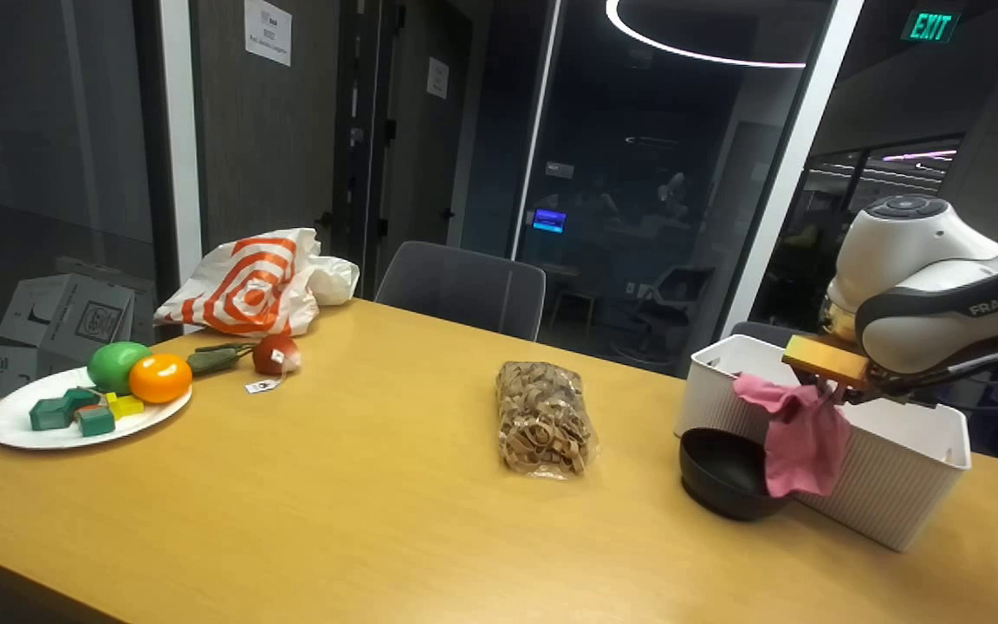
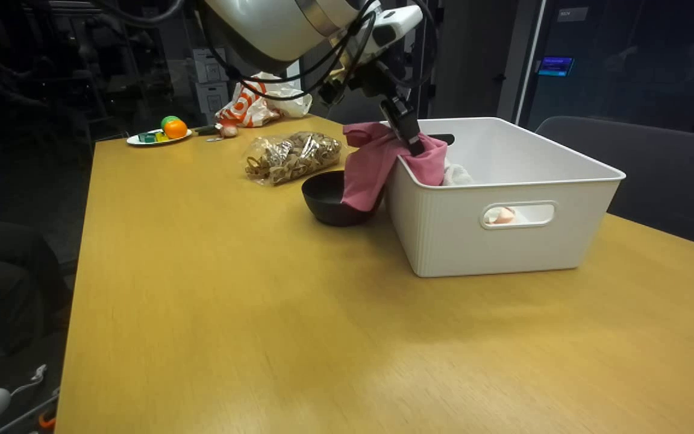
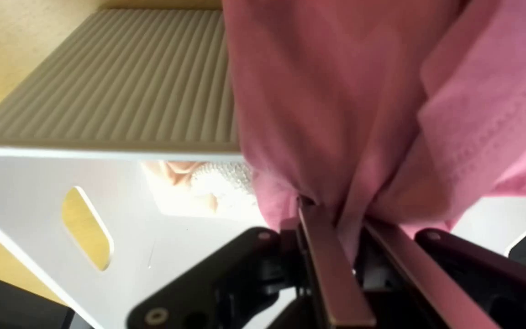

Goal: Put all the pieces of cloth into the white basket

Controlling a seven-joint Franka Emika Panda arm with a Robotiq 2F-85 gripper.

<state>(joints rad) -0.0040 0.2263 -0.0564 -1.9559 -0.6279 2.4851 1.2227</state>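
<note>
Clasped in my jaws at the rim of the white basket (image 2: 494,253), the pink cloth (image 3: 336,100) gathers into deep creases at the grip, shows a stitched line along one fold, and hangs mostly outside, overlapping the black bowl (image 1: 722,477) in both exterior views.

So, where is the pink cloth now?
In an exterior view, the pink cloth hangs from the gripper across the white basket's left rim, near the black bowl.
</note>
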